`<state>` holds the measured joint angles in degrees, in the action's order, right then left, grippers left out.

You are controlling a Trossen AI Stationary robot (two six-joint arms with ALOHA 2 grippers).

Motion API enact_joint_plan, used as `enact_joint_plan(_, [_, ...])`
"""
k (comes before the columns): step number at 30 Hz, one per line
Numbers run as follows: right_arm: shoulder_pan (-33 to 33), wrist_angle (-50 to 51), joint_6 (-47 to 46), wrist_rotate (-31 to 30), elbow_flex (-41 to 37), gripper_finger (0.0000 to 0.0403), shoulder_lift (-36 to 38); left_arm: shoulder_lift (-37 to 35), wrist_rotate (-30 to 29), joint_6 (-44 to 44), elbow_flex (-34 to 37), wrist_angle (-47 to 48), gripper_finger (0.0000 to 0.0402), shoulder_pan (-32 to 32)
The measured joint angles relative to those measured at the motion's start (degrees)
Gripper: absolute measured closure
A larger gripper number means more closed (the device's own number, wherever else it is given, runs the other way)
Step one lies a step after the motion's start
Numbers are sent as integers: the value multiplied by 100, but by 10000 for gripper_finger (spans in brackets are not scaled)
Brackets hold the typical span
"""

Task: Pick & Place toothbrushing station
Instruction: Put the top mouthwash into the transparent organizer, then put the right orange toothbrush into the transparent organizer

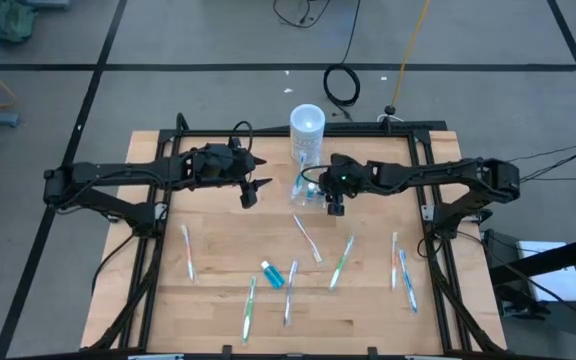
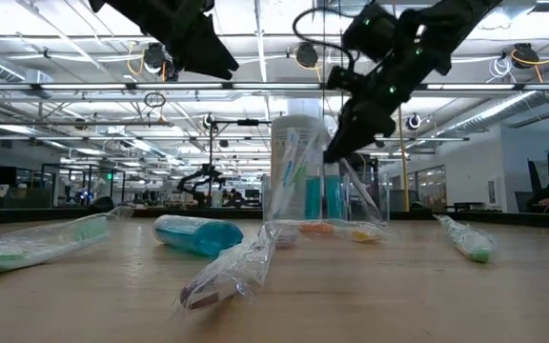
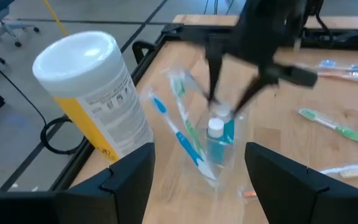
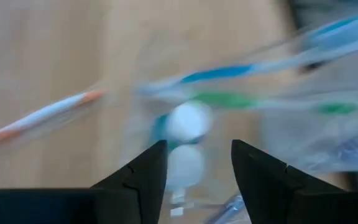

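A wrapped toothbrush (image 2: 232, 272) lies nearest the low camera, well in front of the clear container (image 2: 324, 186). Right gripper (image 1: 335, 207) hangs just above that container, fingers parted, gripping nothing. Left gripper (image 1: 251, 192) waits released beside it. White cylinder (image 1: 307, 128) stands just behind.

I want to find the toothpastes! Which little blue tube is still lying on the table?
The blue tube lying alone near the table's front middle, among loose toothbrushes. The other tubes stand inside the clear container under the right claw.
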<state>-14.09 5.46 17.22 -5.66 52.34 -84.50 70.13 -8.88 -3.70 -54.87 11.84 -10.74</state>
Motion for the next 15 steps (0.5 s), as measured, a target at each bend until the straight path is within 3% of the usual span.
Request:
enact_joint_plan(4, [216,162,-185,-812,-2,228,523,0,0,13,0,155,146,0])
enact_joint_plan(9, [571,486,-1238,-749,6,233,1267,0,0,124,0,304,146,0])
enact_joint_plan(15, [1142,1990,-3084,-575,9,237,1934,0,2,279,0,583,146,4])
